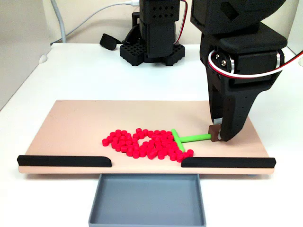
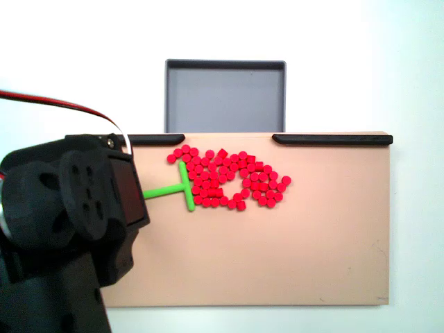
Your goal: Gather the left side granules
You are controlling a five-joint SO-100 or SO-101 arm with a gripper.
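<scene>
**Granules bunched at mid-board, not yet in the tray**

Going left to right in the front fixed view: the left black strip (image 1: 64,161) edges the board (image 1: 71,118), and the board's left part lies bare. The granules (image 1: 144,143) sit in one loose red cluster near the front edge, just behind the gap between the strips, with the grey tray (image 1: 147,201) below that gap and holding nothing. The green tool (image 1: 187,138) touches the cluster's right side with its crossbar. At the stem's far end the gripper (image 1: 217,134) is clamped on the tool's brown handle.

Judgement: the gathering looks largely done. Left to do, if intended, is sweeping the pile through the gap into the tray.
</scene>
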